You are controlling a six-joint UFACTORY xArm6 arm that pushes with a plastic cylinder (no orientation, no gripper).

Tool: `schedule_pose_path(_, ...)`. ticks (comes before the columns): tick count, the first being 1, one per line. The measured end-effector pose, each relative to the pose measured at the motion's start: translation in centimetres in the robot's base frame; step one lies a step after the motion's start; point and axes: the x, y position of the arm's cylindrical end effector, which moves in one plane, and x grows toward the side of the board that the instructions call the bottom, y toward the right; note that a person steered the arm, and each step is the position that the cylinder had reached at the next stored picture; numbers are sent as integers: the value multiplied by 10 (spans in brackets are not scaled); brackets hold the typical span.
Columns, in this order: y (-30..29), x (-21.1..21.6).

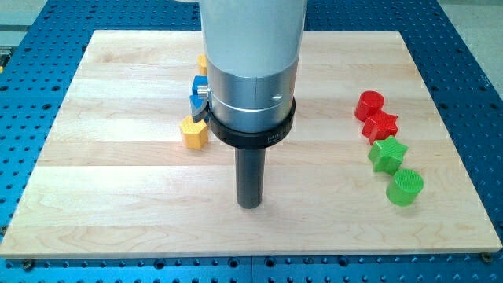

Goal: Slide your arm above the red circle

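Note:
The red circle [369,104] lies at the view's right, touching a red star [382,125] just below it. My tip [249,204] rests on the wooden board [118,181] at the lower centre, far to the left of and below the red circle. A green star [387,154] and a green circle [405,187] lie below the red star. A yellow hexagonal block [193,132] sits left of the rod. Blue blocks [198,92] and another yellow block [202,61] show partly behind the arm's body.
The arm's wide metal body [250,71] hides the board's top centre. Blue perforated table [31,141] surrounds the board on all sides.

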Motion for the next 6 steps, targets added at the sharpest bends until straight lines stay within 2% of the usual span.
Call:
schedule_pose_path(3, 8, 22)
schedule_pose_path(4, 19, -15)
schedule_pose_path(6, 50, -175)
